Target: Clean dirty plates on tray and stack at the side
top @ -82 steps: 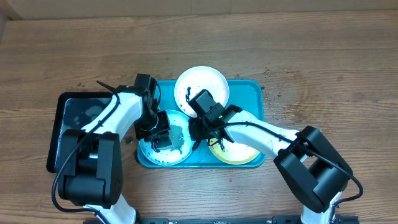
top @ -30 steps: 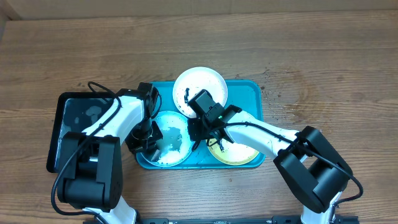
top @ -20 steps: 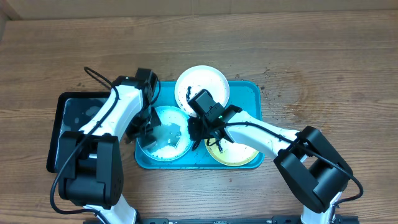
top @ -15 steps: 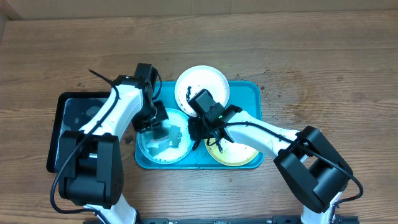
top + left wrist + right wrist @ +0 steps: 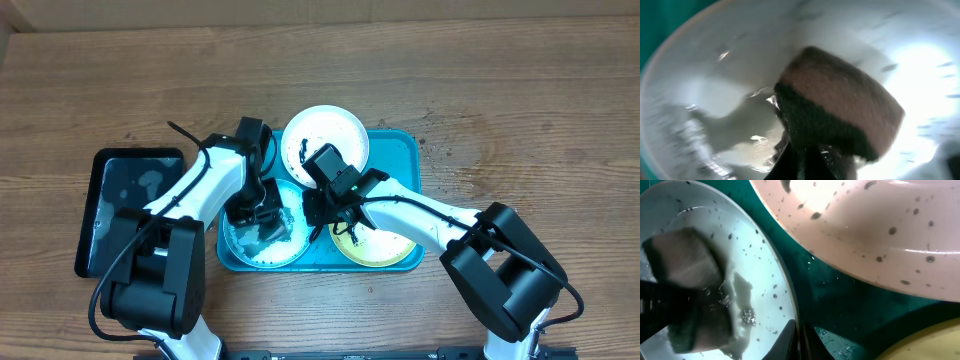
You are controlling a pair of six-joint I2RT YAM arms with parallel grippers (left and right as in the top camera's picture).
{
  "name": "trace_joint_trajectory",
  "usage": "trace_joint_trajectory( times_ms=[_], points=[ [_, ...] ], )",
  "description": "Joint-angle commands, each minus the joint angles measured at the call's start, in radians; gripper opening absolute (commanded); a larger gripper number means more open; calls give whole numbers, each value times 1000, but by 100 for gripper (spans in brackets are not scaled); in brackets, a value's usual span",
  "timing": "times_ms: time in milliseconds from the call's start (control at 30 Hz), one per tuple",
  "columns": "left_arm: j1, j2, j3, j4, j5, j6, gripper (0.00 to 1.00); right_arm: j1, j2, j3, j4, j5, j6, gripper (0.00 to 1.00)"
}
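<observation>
At centre of the overhead view, the turquoise tray (image 5: 408, 150) is lying on the wooden table (image 5: 520, 90), carrying all three plates. The white plate (image 5: 340, 132) is sitting at the tray's upper edge, overhanging the rim a little. The light blue plate (image 5: 250, 245) is occupying the lower left of the tray. The yellow-green plate (image 5: 385, 245) is occupying the lower right, partly hidden under the right arm.

The left gripper (image 5: 262, 212) is reaching down over the light blue plate with its jaws clamping a sponge (image 5: 840, 107). In the left wrist view the sponge is showing a brown body and a dark scouring layer, and it is pressing against the plate's wet, glossy inside.

The right gripper (image 5: 796, 339) is coming in from the right, between the three plates. Its jaws are standing closed, pinching the right-hand rim of the light blue plate. In the right wrist view that plate is filling the left of the frame, speckled with dark flecks and carrying a pool of greyish water beside the sponge. The white plate, also speckled, is filling the upper right. A sliver of the yellow-green plate is showing at the lower right corner, with wet tray floor between them.

At far left of the overhead view, a black tray (image 5: 95, 215) is lying just beside the turquoise one, its floor glistening wet.
</observation>
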State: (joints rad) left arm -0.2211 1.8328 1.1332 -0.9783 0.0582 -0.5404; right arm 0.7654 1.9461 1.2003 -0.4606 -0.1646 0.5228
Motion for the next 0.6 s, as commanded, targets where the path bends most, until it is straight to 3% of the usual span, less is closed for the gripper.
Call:
trace_joint_trajectory(
  times_ms=[0,200,567],
  points=[
    [19,11,-48,-67,-245,-33,4,-6,-2,-6,-1,18,-3,5],
    [41,11,17,-164,-347,-69,4,-6,-2,-6,3,24,-3,4],
    [75,-34,320,-285,-255,-96,4,2,-14,39,-14,30,-102,4]
  ],
)
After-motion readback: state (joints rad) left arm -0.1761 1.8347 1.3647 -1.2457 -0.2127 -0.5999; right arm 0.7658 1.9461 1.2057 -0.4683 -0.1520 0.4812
